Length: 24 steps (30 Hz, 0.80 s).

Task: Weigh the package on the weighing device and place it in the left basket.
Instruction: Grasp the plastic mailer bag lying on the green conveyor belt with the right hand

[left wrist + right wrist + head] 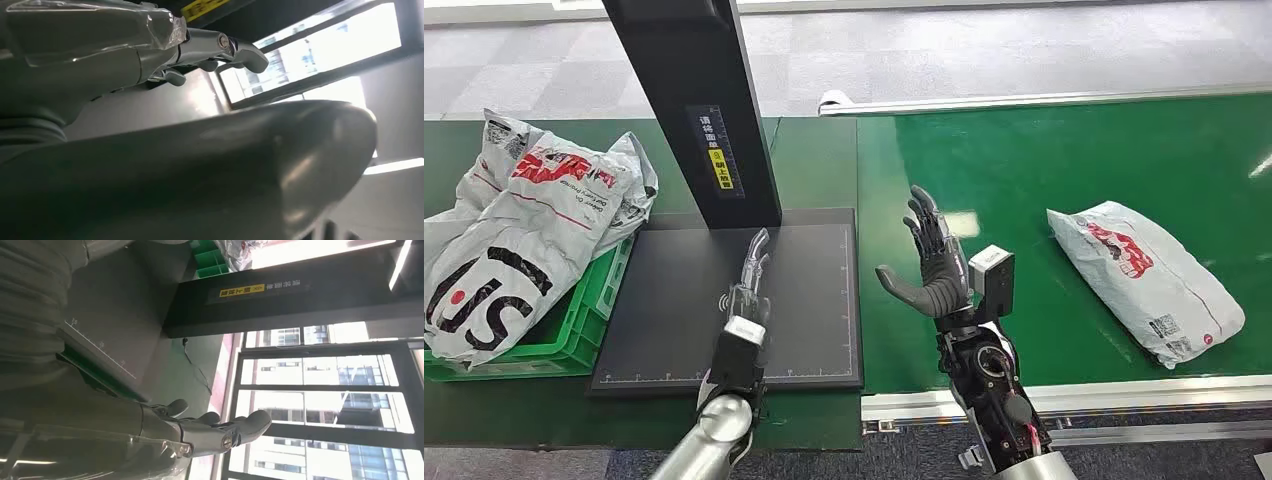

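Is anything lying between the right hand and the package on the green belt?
Nothing visible does. The right hand is raised, open and empty, over the green belt, and only bare belt lies between it and the package off to its right.

The left hand (749,285) is held edge-on, fingers (235,47) stretched straight forward and kept together, nothing gripped. The right hand (934,265) is raised upright with the palm turned toward the left, fingers (245,427) spread and the thumb stuck out sideways, nothing held. Both silver forearms are angled in from below.
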Motion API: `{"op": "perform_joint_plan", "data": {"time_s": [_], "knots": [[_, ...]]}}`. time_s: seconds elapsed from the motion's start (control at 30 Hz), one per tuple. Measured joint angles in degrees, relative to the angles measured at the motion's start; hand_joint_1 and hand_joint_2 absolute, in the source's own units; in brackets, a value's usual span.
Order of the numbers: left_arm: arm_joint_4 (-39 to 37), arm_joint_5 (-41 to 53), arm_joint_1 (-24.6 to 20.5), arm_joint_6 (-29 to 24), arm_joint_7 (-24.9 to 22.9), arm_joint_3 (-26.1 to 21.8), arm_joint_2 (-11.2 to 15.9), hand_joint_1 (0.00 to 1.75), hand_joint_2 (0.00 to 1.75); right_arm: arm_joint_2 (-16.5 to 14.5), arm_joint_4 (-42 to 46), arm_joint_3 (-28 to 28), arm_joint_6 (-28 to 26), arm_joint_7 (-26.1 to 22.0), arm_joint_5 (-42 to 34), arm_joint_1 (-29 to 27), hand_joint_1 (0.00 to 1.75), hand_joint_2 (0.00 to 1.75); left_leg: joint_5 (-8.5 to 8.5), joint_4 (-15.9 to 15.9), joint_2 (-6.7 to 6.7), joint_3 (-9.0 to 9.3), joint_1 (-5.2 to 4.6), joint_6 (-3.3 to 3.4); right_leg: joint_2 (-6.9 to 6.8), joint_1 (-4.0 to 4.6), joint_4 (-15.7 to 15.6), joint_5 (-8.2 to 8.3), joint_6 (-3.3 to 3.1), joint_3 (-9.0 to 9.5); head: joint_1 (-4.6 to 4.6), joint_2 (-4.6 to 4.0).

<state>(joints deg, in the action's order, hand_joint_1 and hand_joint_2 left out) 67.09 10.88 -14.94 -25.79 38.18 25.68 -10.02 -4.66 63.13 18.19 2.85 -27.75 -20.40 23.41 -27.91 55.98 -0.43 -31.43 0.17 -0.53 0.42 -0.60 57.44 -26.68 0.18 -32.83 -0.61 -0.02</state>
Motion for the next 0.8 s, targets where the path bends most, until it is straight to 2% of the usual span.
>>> {"op": "perform_joint_plan", "data": {"time_s": [0.17,0.37,0.53,0.8], "knots": [[1.40,3.57,2.97,-5.43,1.64,3.56,0.55,0.00,0.00,0.75,-1.37,-1.67,0.06,-1.46,-0.11,-0.79,0.00,1.75,0.00,0.00,0.00,0.00,0.00,0.00,0.00,0.00,-0.01,0.00,0.00,-0.01,0.01,0.00],[2.06,4.64,4.94,-11.22,1.86,12.66,1.94,0.00,0.00,2.49,-1.54,-4.08,-0.27,-2.31,-0.10,-1.64,0.00,1.75,-0.01,0.00,-0.01,0.00,0.00,0.01,-0.01,-0.01,-0.02,0.00,0.00,0.00,0.01,0.00],[2.03,2.41,4.07,-11.90,1.88,18.43,3.61,0.00,0.00,3.40,-1.35,-5.18,-0.34,-2.21,-0.10,-2.93,0.00,1.75,-0.01,0.00,-0.04,0.01,0.00,0.00,-0.01,0.00,-0.02,0.00,0.00,0.00,0.00,0.00],[2.40,1.12,2.80,-11.54,1.89,22.65,4.92,0.00,0.00,3.94,-0.95,-5.53,-0.96,-1.73,-0.77,-4.93,0.00,1.75,-0.01,0.00,-0.05,0.01,0.00,0.00,-0.01,0.00,-0.02,0.00,0.00,0.01,-0.01,0.00]]}}
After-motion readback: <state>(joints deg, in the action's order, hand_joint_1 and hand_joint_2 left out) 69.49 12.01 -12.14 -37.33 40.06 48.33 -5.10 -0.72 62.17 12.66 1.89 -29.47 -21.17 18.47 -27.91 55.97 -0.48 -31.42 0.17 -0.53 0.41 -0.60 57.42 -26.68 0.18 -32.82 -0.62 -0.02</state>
